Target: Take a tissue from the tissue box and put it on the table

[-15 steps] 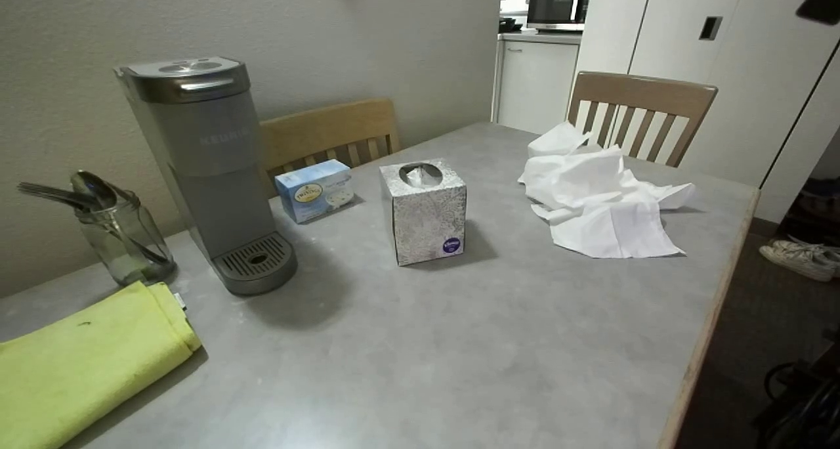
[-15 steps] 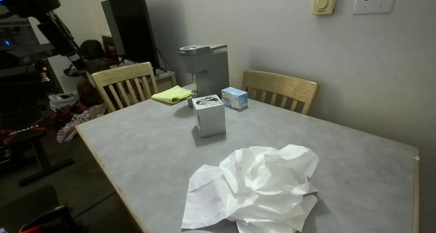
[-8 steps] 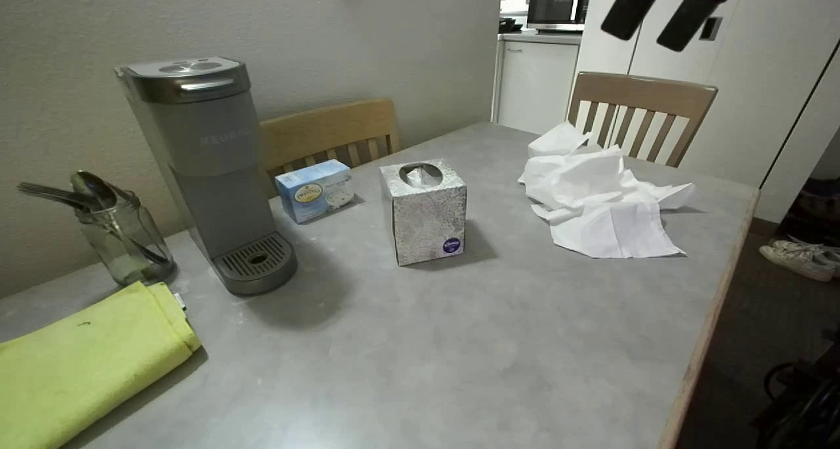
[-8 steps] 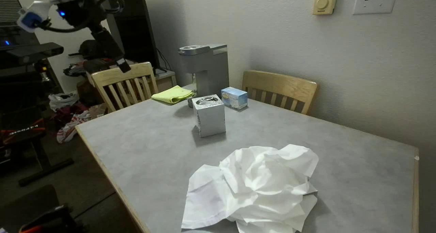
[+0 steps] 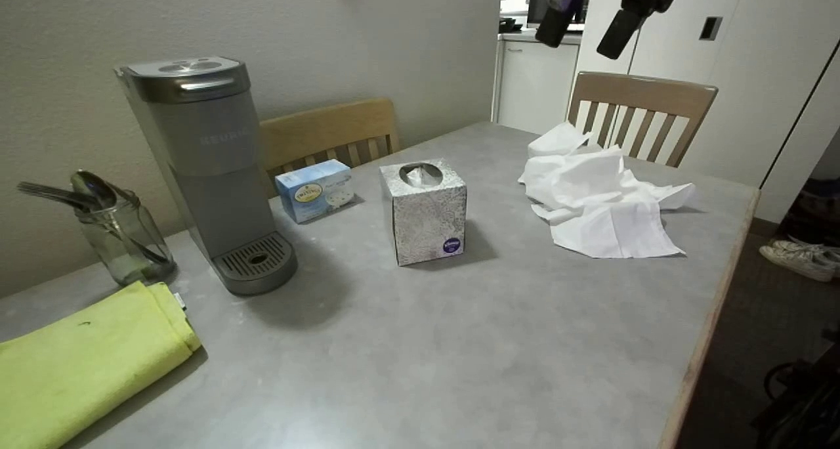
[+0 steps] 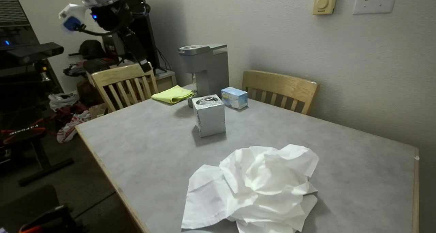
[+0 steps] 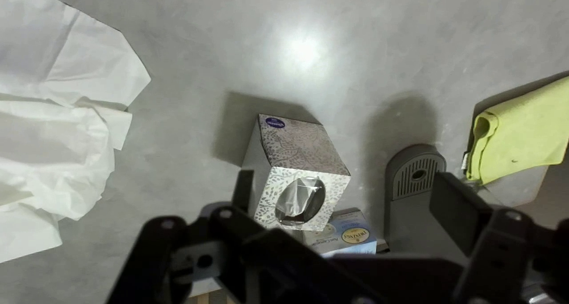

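Tissues: white crumpled heap on the table, well apart from the box. Box upright, also on the table; pale glossy material shows in its oval hole, film or tissue, cannot tell which.

Fingers: wide apart, a broad gap between them in the wrist view. Through that gap the box and tabletop are seen below, box toward the gap's left side in frame. Gripper in mid-air, well above the table; tips slant downward, clear of box and heap. Both tips show as separate dark blocks in an exterior view.

Labels, as read:
Box: purple oval low on one face, reads Kleenex; same oval upside down in the wrist view. Sides carry a grey leafy print.
Carton: blue, near the box. Yellow oval reads TWININGS, sharpest in the wrist view; smaller lettering too blurred to trust.
Coffee maker: KEURIG across the upper front, faint against grey.
Dial on the wall: mark at its foot too small to read.
Cloth: yellow-green, folded, near the coffee maker; white tag at its edge, too small to read.
Jar: clear glass, cutlery standing in it, beside the coffee maker.
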Available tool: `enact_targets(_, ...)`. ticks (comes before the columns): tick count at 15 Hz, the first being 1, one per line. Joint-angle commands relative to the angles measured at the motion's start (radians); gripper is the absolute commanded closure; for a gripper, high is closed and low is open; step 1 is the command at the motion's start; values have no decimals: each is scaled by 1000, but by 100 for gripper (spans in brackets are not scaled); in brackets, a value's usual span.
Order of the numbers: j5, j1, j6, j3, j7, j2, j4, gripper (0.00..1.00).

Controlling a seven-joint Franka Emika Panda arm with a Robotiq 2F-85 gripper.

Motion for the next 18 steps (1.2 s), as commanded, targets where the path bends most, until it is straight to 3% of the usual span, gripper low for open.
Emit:
enact_targets(1, 0, 0, -3, 0, 0, 1, 4, 0)
enact_targets(4, -8, -3, 11, 8, 15, 16, 0, 0)
enact_targets(9, -144, -30, 67, 26, 34, 136, 77, 0)
enact_targets(18, -235, -17, 142, -13, 106, 413, 317, 0)
